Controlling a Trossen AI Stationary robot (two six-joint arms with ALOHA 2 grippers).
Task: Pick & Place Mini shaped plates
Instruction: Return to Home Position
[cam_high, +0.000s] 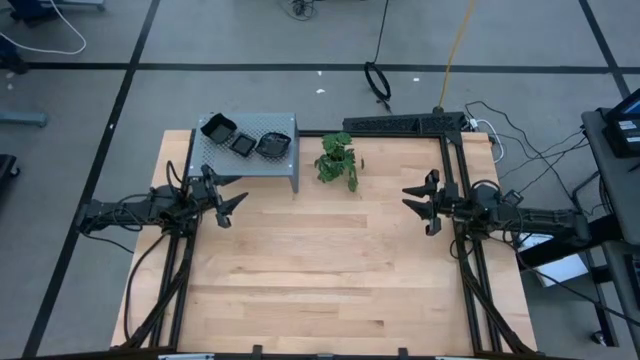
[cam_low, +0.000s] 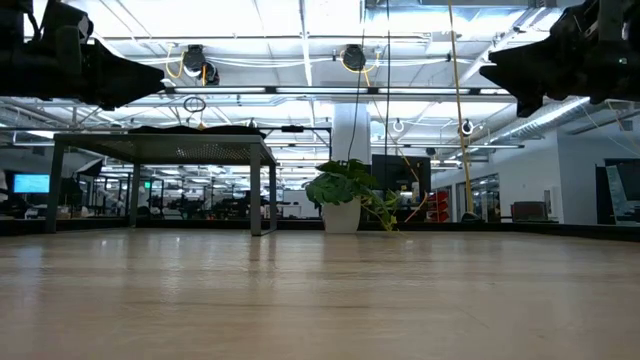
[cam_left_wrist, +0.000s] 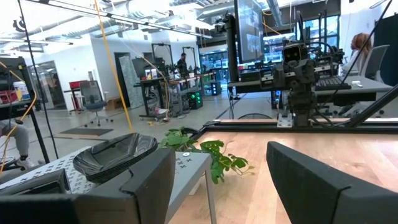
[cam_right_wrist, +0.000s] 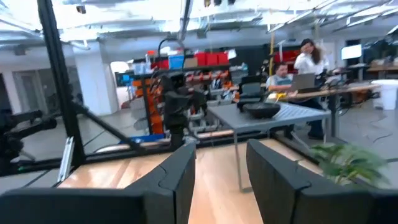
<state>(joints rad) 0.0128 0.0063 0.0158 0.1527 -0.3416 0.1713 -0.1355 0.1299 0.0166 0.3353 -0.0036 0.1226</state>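
Three glossy black mini plates (cam_high: 218, 128) (cam_high: 243, 143) (cam_high: 272, 146) lie on top of the grey perforated metal stand (cam_high: 250, 165) near the table's far left. One of them (cam_left_wrist: 115, 155) shows close in the left wrist view, and one (cam_right_wrist: 261, 110) shows far off in the right wrist view. My left gripper (cam_high: 228, 205) hovers open above the table, just near of the stand. My right gripper (cam_high: 418, 200) hovers open by the table's right edge. The two grippers face each other and neither holds anything.
A small green leafy plant in a white pot (cam_high: 338, 160) stands right of the stand, near the far edge. The stand rests on thin legs (cam_low: 255, 190). Black frame rails (cam_high: 400, 124) run along the far and right sides. Bare wooden tabletop (cam_high: 320, 280) lies between the arms.
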